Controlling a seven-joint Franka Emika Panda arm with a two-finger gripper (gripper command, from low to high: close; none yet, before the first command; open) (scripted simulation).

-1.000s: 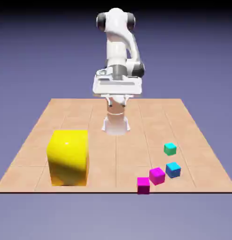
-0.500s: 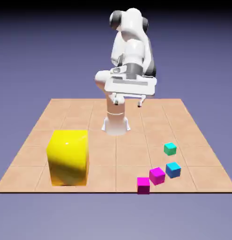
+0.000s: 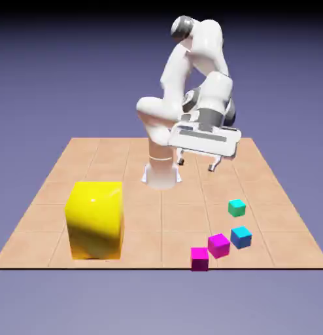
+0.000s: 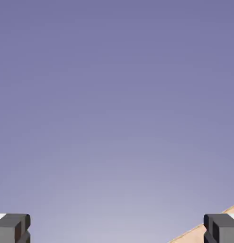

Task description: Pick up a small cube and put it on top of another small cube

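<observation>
Two small magenta cubes sit near the table's front edge in the exterior view: one (image 3: 199, 258) at the very edge, the other (image 3: 218, 245) just behind it to the right, close together. My gripper (image 3: 196, 163) hangs high above the table, well behind and above both cubes, open with nothing between its fingers. In the hand view the fingertips (image 4: 13, 228) stand wide apart at the bottom corners; only backdrop and a sliver of table (image 4: 192, 232) show, no cube.
A big yellow block (image 3: 95, 220) stands at the front left. A small blue cube (image 3: 240, 236) lies right of the magenta pair, and a small teal cube (image 3: 237, 208) behind it. The wooden table (image 3: 161, 170) ends just before the front magenta cube.
The arm has swung toward the exterior view's right and lowered, carrying the open gripper from above the base toward the cubes' side. No cube has moved.
</observation>
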